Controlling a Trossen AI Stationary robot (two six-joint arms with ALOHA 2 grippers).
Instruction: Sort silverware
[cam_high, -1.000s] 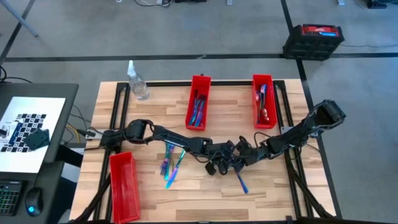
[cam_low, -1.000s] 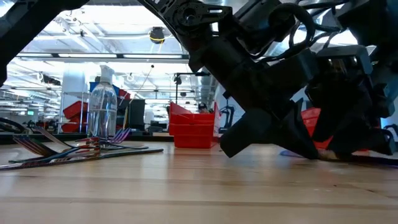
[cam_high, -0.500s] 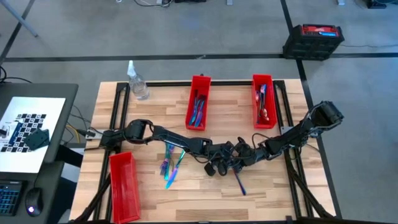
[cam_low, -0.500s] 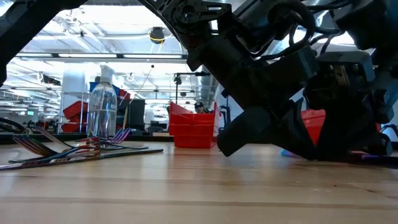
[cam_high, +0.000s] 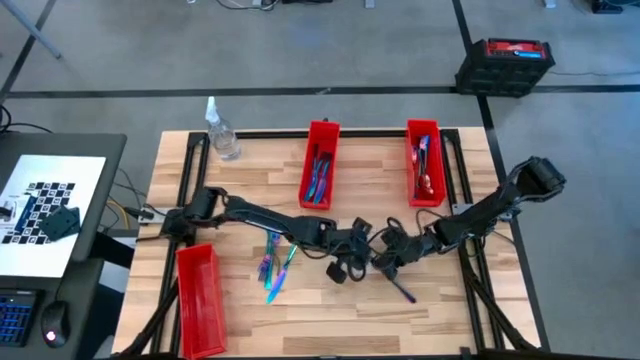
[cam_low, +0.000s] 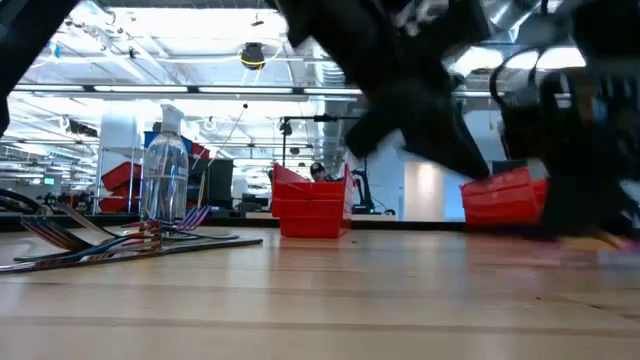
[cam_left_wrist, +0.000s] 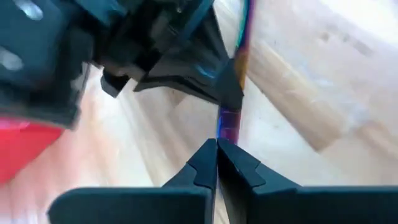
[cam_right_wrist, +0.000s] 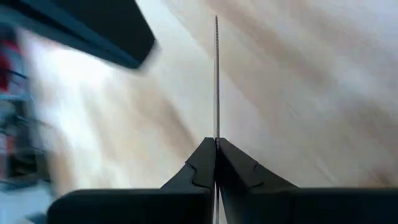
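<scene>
A slim iridescent knife (cam_high: 402, 290) of the silverware sticks out toward the near right from my right gripper (cam_high: 385, 265), which is shut on it near the table's middle. The right wrist view shows the knife (cam_right_wrist: 216, 74) edge-on. My left gripper (cam_high: 345, 268) is shut just left of it, its tips (cam_left_wrist: 217, 146) at the end of the same knife (cam_left_wrist: 239, 62). Several more pieces of silverware (cam_high: 275, 265) lie flat on the wood farther left. My right gripper pinches the knife between its two fingers, partway along its length (cam_left_wrist: 235, 93), with the fingers across it. The thin edge (cam_right_wrist: 216, 134) runs straight out from the fingertips. Whether the free end rests on the table cannot be told. My left gripper's shut tips stand at the knife's purple end (cam_left_wrist: 225, 127); I cannot tell whether they touch it.
Two red bins (cam_high: 320, 165) (cam_high: 423, 165) holding silverware stand at the far side, and a third red bin (cam_high: 200, 295) lies at the near left. A clear spray bottle (cam_high: 220, 130) stands at the far left corner. Bare wood lies along the near edge.
Both grippers have risen from the tabletop, as the low view shows. The knife has turned in my right gripper: its free end has swung from pointing at the near edge toward the near right. My left arm has drawn back a little toward the table's left.
</scene>
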